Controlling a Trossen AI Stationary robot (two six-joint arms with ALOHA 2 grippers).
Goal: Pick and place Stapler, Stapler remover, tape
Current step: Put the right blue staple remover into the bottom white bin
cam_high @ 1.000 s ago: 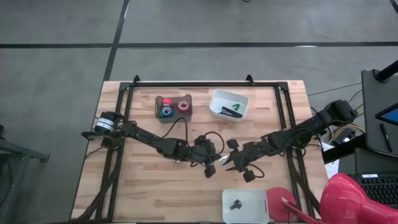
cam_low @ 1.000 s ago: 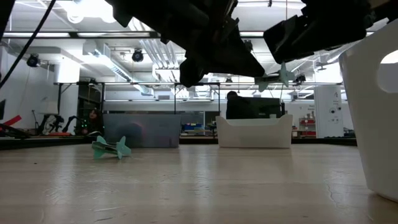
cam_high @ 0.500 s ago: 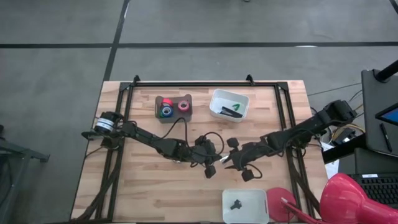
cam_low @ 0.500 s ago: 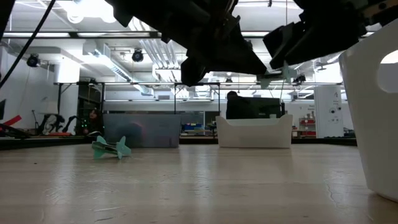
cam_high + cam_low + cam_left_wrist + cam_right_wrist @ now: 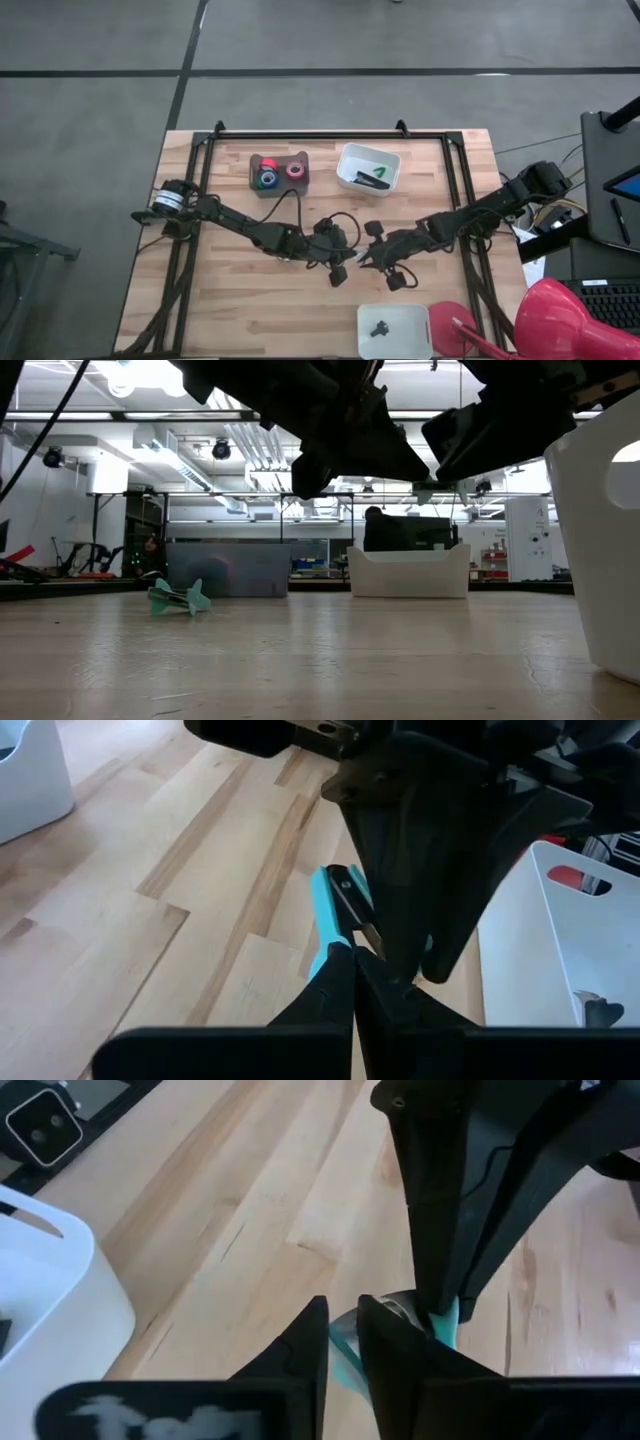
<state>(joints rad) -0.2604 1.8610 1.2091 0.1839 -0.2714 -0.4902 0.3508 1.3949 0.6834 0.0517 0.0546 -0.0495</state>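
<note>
The teal stapler remover [image 5: 335, 905] hangs in the air over the table's middle, between both grippers. My left gripper [image 5: 340, 268] reaches in from the table's left and is shut on it. My right gripper [image 5: 372, 262] comes from the right and is still closing on it, fingertip to fingertip with the left. The black stapler [image 5: 372, 180] lies in the white bin [image 5: 392, 158] at the far side. The tape rolls, red [image 5: 268, 163], pink [image 5: 295, 170], green and blue [image 5: 267, 181], sit in the brown bin [image 5: 281, 189] beside it. My left gripper [image 5: 355, 960] pinches one end of the teal remover [image 5: 338, 935] between its two fingertips, reaching roughly level from the table's left. The remover is lifted clear of the table. My right gripper [image 5: 343, 1335] has a teal part of the remover [image 5: 346, 1355] between its two fingers, coming roughly level from the table's right, opposite the left fingers [image 5: 440, 1230]. The remover is off the table.
A white tray [image 5: 420, 345] at the near edge holds a small black object [image 5: 380, 326]. In the low view a teal object [image 5: 178, 597] lies on the table in front of the grey bin. A red object [image 5: 560, 320] stands off the near right corner.
My right gripper has edged a little toward the table's left, closer to my left gripper. In the low view the teal piece beside it now shows less.
</note>
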